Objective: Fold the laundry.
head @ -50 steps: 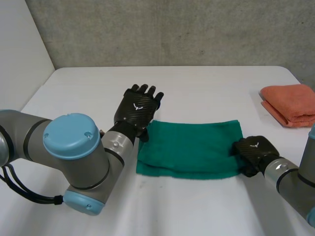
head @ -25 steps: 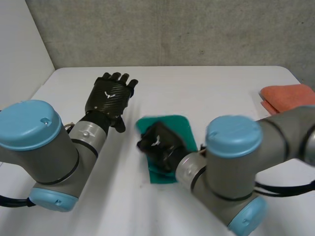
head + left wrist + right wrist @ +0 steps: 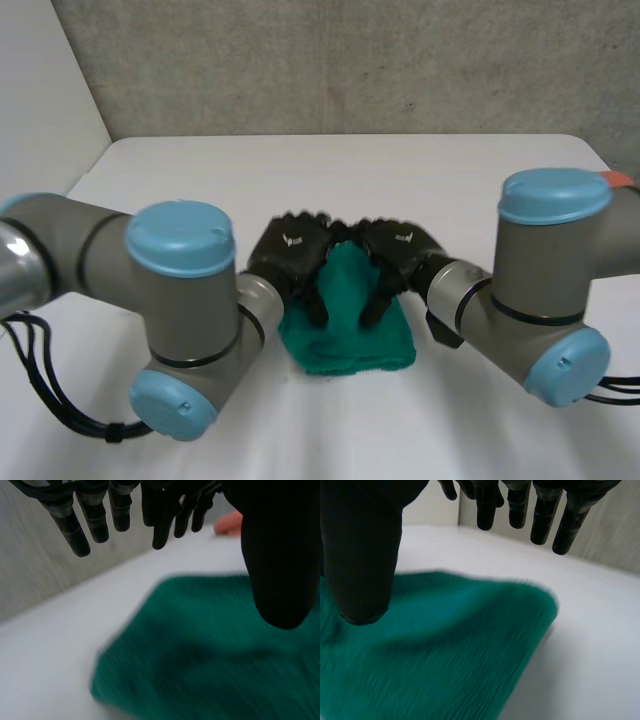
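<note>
Two open hands meet over the folded green towel [image 3: 350, 325]: the left hand [image 3: 290, 250] and right hand [image 3: 400, 245] both have straight fingers and grip nothing, the cloth under both palms. Judging by this, press down evenly and smooth outward, without dragging the layers askew

The head camera sits behind and between the arms [image 3: 180, 290], facing down across the table [image 3: 450, 170] toward its far edge. The wrist cameras look along the left hand [image 3: 277, 555] and right hand [image 3: 362, 555], close above the green towel [image 3: 345, 335]. All three views share the towel and adjoining table.
</note>
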Controlling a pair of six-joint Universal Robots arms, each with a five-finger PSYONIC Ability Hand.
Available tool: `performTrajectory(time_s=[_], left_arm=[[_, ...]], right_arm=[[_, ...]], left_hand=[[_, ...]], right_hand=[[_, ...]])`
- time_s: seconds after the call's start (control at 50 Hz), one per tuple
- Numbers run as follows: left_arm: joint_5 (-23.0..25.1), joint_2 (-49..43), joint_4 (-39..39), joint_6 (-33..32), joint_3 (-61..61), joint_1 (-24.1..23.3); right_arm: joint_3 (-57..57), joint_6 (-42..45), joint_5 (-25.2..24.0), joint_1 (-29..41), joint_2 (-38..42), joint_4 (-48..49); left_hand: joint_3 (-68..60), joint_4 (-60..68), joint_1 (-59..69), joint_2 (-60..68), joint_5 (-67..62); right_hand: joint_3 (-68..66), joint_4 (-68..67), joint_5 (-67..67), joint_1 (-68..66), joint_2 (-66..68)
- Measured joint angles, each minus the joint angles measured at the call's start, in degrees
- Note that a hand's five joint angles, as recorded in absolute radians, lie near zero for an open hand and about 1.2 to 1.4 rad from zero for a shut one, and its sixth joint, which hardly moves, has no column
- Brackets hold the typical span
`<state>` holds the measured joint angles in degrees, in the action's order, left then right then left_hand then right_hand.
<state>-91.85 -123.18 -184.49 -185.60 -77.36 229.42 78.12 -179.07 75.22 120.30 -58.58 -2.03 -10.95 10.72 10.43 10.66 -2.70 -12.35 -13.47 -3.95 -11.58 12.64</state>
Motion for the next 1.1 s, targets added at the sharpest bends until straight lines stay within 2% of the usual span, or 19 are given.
performTrajectory(time_s=[0.12,0.24,0.3,0.38,0.52,0.72,0.78,0.8,0.86,0.9,1.04,1.1], left_arm=[[-5.1,-4.3,5.4,0.7,2.6,-0.6],[-9.7,-5.6,6.7,0.1,2.5,-0.2],[-9.9,-5.7,6.7,-0.1,2.1,0.0],[-7.6,-5.7,6.6,-0.4,1.6,0.1],[-3.3,-4.5,6.5,-1.1,2.3,-0.1],[2.7,4.3,7.2,-1.8,5.8,3.2],[6.3,9.5,10.5,-1.8,7.9,5.7],[6.3,9.5,10.5,-1.8,7.9,5.7],[10.5,12.7,15.5,-1.7,10.1,6.8],[11.9,13.4,17.0,-1.7,10.6,7.0],[21.1,16.5,23.4,-1.4,11.9,7.4],[22.7,17.0,23.9,-1.2,11.8,7.5]], right_arm=[[-4.2,2.3,-0.1,0.3,6.8,-4.6],[-5.9,9.0,3.4,0.4,9.7,-5.6],[-5.9,12.1,5.5,0.5,10.0,-5.6],[-5.5,15.3,7.8,0.5,9.5,-5.2],[-4.5,16.4,8.6,0.2,7.2,-4.7],[0.7,16.0,8.9,-0.5,-3.3,-1.0],[7.1,15.8,9.1,-0.5,-10.6,2.4],[7.1,15.8,9.1,-0.5,-10.6,2.4],[14.0,15.7,9.4,-0.2,-14.6,6.9],[15.7,15.7,9.6,-0.1,-15.3,8.1],[26.2,15.8,11.0,1.5,-14.6,18.6],[27.7,16.0,11.3,2.6,-12.7,22.2]], left_hand=[[0.0,0.0,0.0,0.0,0.0],[0.0,0.0,0.0,0.0,0.0],[0.0,0.0,0.0,0.0,0.0],[0.0,0.0,0.0,0.0,0.0],[0.0,0.0,0.0,0.0,0.0],[0.0,0.0,0.0,0.0,0.0],[0.0,0.0,0.1,0.1,0.0],[0.0,0.0,0.1,0.1,0.0],[0.0,0.0,0.1,0.1,0.0],[0.0,0.0,0.1,0.1,0.0],[0.0,0.0,0.1,0.1,0.0],[0.0,0.0,0.1,0.1,0.0]], right_hand=[[0.0,0.0,0.0,0.0,0.0],[0.0,0.0,0.0,0.0,0.0],[0.0,0.0,0.0,0.4,0.0],[0.0,0.0,0.0,0.8,0.0],[0.0,0.0,0.0,0.8,0.0],[0.0,0.0,0.1,0.8,0.0],[0.0,0.0,0.1,0.8,0.0],[0.0,0.0,0.1,0.8,0.0],[0.0,0.0,0.1,0.8,0.0],[0.0,0.0,0.1,0.8,0.0],[0.0,0.0,0.1,0.8,0.0],[0.0,0.0,0.1,0.8,0.0]])
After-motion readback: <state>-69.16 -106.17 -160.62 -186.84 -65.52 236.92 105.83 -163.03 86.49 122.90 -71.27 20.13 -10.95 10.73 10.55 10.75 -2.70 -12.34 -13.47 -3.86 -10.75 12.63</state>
